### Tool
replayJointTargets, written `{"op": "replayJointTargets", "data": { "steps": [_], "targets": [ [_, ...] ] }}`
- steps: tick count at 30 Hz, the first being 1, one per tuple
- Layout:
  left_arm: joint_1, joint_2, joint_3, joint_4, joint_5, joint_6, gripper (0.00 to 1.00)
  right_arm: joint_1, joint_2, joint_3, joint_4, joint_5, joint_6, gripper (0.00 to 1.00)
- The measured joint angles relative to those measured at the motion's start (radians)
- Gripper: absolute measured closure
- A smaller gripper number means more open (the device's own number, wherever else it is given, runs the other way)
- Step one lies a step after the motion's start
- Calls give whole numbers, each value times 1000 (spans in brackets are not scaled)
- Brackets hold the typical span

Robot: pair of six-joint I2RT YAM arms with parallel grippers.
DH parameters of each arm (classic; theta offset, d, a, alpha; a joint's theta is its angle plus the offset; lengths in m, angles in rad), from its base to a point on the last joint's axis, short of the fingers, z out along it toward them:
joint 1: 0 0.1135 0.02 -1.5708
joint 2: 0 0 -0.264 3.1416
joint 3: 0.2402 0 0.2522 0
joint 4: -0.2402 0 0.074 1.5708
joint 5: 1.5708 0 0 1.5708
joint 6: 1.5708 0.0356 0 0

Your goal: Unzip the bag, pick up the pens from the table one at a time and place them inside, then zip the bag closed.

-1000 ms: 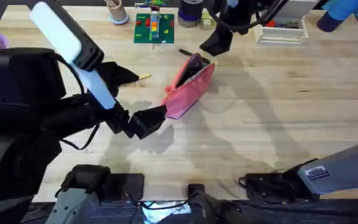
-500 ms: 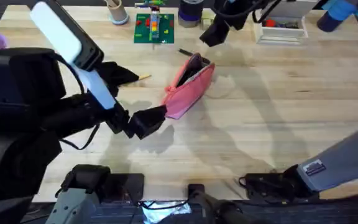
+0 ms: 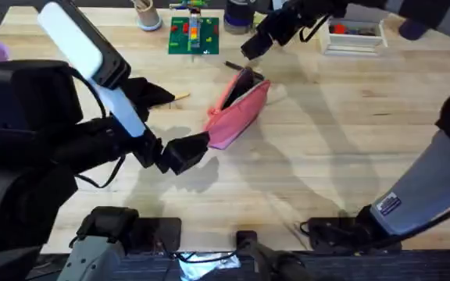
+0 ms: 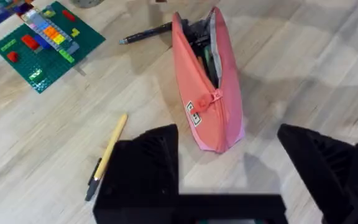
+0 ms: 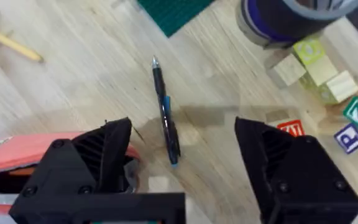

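The pink bag (image 3: 237,109) lies slanted on the table (image 3: 350,140), its zip partly undone and its far end gaping on dark lining (image 4: 202,46). Its zip pull (image 4: 215,98) sits near the middle. My left gripper (image 3: 184,152) is open above and short of the bag's near end (image 4: 219,140), which is not between the fingers. A black pen (image 3: 233,65) rests just beyond the bag's far end. My right gripper (image 3: 255,45) hovers open over that black pen (image 5: 165,115). The tan pen (image 3: 180,97) lies left of the bag, beside my left finger (image 4: 145,168).
A green brick baseplate (image 3: 194,35), a white cup of sticks (image 3: 147,16), a purple tape roll (image 5: 284,18), wooden letter blocks (image 5: 322,71) and a white tray (image 3: 354,39) line the far edge. Bare planks stretch right of the bag.
My right gripper has come down and turned, ending over the black pen. The left arm and the bag have stayed put.
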Motion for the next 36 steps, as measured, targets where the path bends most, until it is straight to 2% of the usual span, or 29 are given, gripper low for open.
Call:
{"op": "replayJointTargets", "data": {
  "steps": [12, 24, 36],
  "targets": [
    [0, 0, 0, 0, 0, 0, 7, -13, 66, 0, 22, 24, 113, 5],
    [0, 0, 0, 0, 0, 0, 7, -8, 137, 0, 80, 47, 129, 6],
    [0, 0, 0, 0, 0, 0, 7, 69, 176, 0, 125, 86, 129, 6]
  ]
}}
